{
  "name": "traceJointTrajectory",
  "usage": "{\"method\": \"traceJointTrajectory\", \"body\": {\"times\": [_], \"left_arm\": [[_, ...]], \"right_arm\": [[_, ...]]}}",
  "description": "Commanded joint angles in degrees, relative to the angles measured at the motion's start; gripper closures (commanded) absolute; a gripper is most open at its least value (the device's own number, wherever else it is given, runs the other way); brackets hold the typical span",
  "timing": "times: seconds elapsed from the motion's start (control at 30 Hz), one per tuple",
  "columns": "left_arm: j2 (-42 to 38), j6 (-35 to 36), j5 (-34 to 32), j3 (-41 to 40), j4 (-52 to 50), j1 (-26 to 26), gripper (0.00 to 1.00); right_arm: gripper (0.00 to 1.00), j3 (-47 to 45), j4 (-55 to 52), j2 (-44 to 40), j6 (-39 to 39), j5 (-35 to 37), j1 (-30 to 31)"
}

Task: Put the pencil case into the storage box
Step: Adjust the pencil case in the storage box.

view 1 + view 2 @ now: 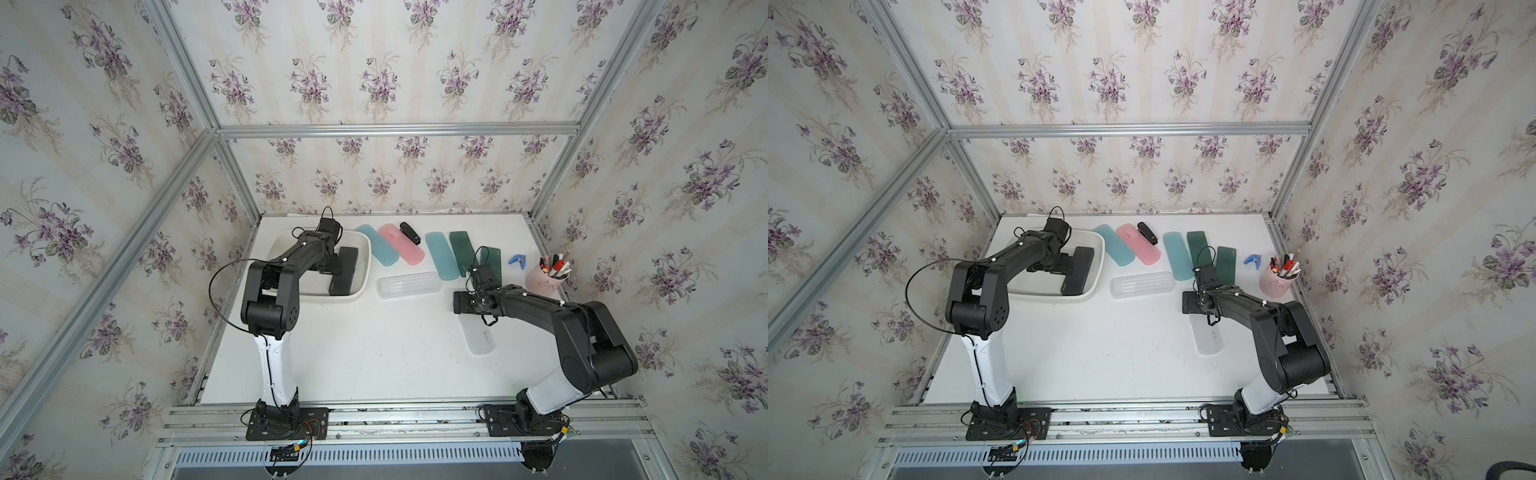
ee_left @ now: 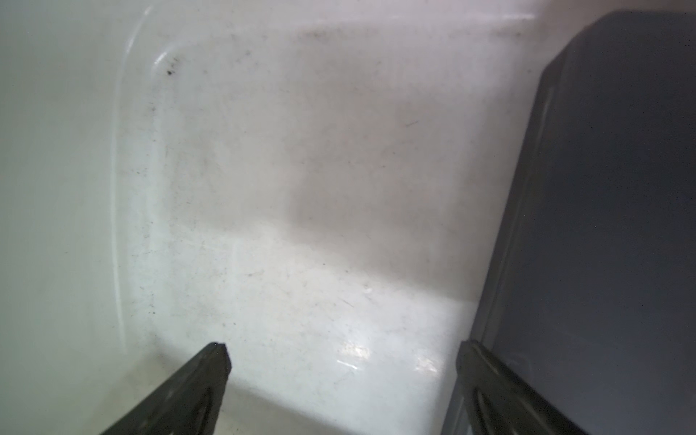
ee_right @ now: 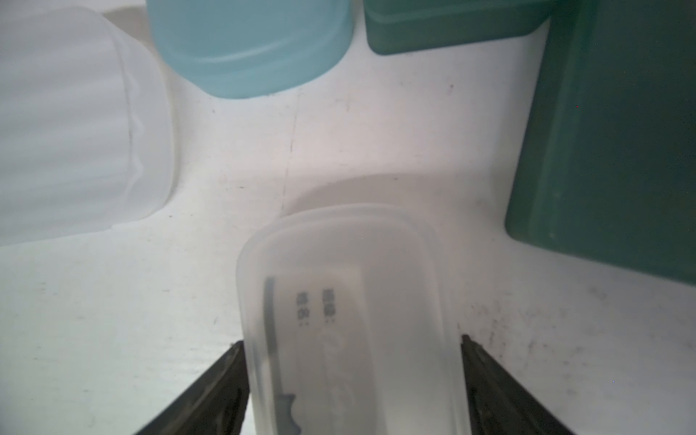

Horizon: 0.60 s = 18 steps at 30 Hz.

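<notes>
Going big to small: glossy white plastic storage box (image 1: 366, 266), rounded corners, scuffed floor, holds a flat matte black pencil case (image 1: 344, 272). Frosted pencil case (image 3: 346, 301) sits on the table (image 1: 374, 353), print blurry, one end hidden. Left gripper (image 2: 341, 346) gapes empty inside the box; right gripper (image 3: 352, 339) straddles the frosted one, grip unclear.

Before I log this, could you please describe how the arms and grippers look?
The left arm and right arm are black with rounded joints, a white lower link and black base. Black cables loop alongside. The left gripper and right gripper have black tapered fingers.
</notes>
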Motion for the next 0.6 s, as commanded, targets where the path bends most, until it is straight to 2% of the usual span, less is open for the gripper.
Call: {"method": "traceJointTrajectory", "body": {"times": [0.0,0.33,0.57], "left_arm": [[-0.1,-1.0,1.5,0.3,-0.9,-0.8,0.01],[-5.2,0.6,-1.8,2.1,-4.6,0.1,0.01],[-0.3,1.0,-4.3,4.5,-5.9,3.0,0.01]], "right_arm": [[0.12,-0.7,-6.1,-0.6,1.7,-2.8,-0.1],[0.11,-1.7,-6.4,-2.4,1.6,-3.9,-0.5],[0.0,-2.8,-8.0,-3.6,1.8,-4.1,-0.5]]}}
